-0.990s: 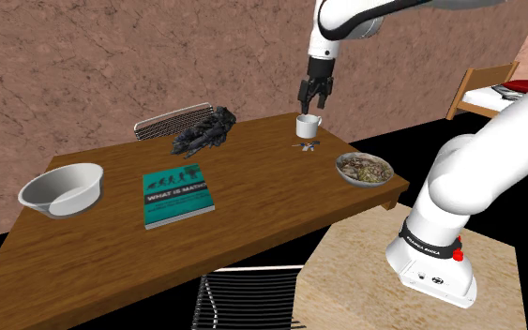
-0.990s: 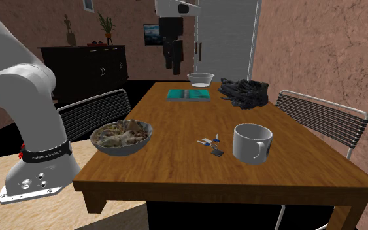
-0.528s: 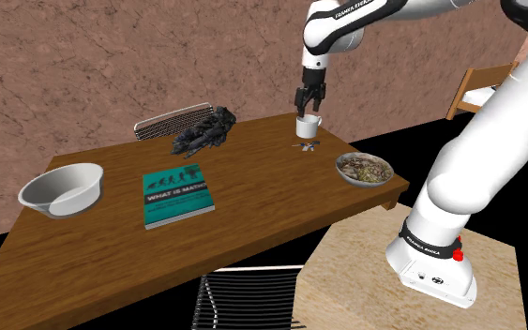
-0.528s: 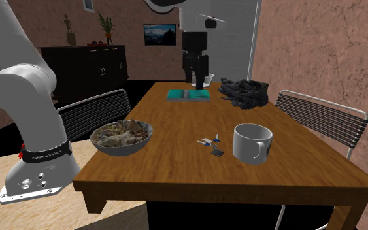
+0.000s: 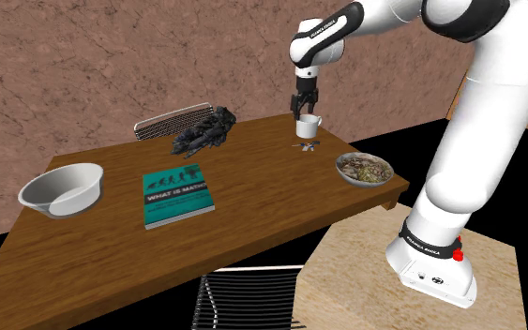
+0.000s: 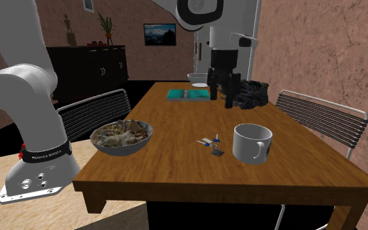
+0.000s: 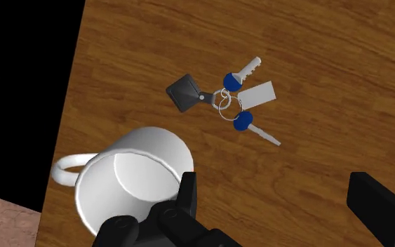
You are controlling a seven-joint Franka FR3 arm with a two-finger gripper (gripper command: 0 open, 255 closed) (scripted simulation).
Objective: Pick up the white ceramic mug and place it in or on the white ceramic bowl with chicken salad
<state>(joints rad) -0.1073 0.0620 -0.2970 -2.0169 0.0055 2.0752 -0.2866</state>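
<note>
Beige stand (image 6: 51,210) nearest, with the arm's white base on it; the black band round that base (image 6: 44,155) seems to read FRANKA EMIKA. On the near end of the wooden bench (image 6: 176,166) sits the white bowl (image 6: 120,149), heaped with pale chopped salad. To the second exterior view's right of it stands the white mug (image 6: 252,142), upright and empty, well apart from the bowl. A bunch of keys (image 6: 212,142) with blue heads and a white tag lies between the two, just beside the mug.

A second ago the gripper (image 6: 221,99) hung higher above the bench; it has come down toward the mug since. In the shoulder view it has dropped until the gripper (image 5: 304,105) sits just above the mug (image 5: 308,125). From the wrist, the gripper (image 7: 271,184) is released, its fingers wide apart over bare wood, and the mug (image 7: 129,175) lies by one finger (image 7: 186,200) rather than between them.

Farther on lies a teal book (image 5: 177,195) titled WHAT IS MATH?, then a crumpled black cloth (image 6: 244,91). At the far end is a pale grey bowl (image 5: 51,202) with nothing in it. Wire-backed chairs (image 6: 319,116) flank the bench, and a dark sideboard (image 6: 84,68) stands against the back wall
</note>
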